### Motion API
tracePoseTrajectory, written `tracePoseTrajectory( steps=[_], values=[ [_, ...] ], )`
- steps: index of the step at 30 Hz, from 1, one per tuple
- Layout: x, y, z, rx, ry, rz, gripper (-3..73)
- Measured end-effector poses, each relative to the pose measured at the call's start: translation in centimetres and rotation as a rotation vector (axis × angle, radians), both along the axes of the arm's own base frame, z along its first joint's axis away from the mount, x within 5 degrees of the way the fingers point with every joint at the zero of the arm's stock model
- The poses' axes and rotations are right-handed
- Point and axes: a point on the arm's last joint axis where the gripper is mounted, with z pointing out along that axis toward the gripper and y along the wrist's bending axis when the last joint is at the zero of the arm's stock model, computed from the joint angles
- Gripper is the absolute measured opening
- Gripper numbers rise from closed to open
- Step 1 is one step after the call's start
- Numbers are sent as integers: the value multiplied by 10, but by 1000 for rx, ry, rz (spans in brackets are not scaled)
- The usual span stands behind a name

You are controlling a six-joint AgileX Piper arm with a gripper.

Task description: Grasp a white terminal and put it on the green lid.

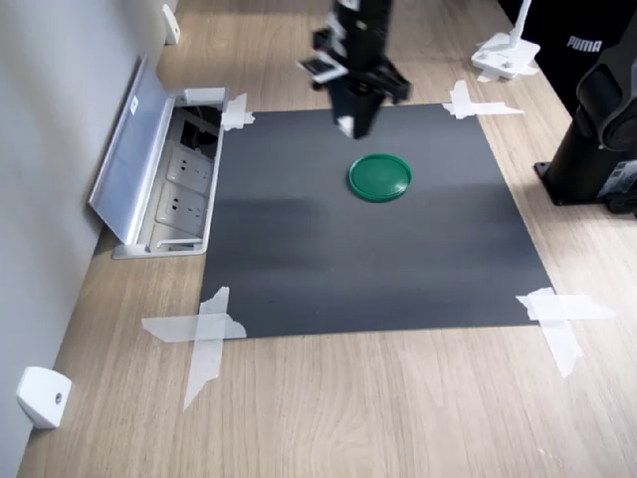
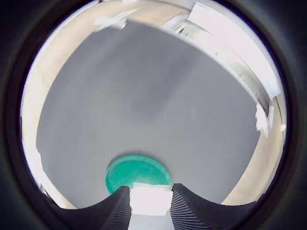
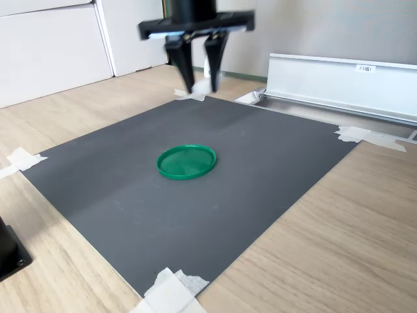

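My arm (image 1: 360, 40) is black all over, a boxy wrist section tapering down toward the jaws. In the first exterior view a small pale patch shows on its side, too blurred for me to read. In the second exterior view I see a flat black crossbar with two slim, pointed black fingers (image 3: 184, 65) under it. The wrist view shows their inner pads (image 2: 120, 211) finely ribbed.

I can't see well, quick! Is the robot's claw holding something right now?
Gripper: closed on the white terminal, held in the air near the green lid.
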Motion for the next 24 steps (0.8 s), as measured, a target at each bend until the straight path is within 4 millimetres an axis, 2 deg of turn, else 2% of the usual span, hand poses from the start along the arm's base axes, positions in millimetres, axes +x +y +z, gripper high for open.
tracePoseTrajectory(
  steps=[3,10,24],
  values=[
    [-12,0,-11,-21,-11,16,315],
    [-26,-2,-40,-66,-17,51,315],
    [-22,0,-61,-44,-21,46,315]
  ],
)
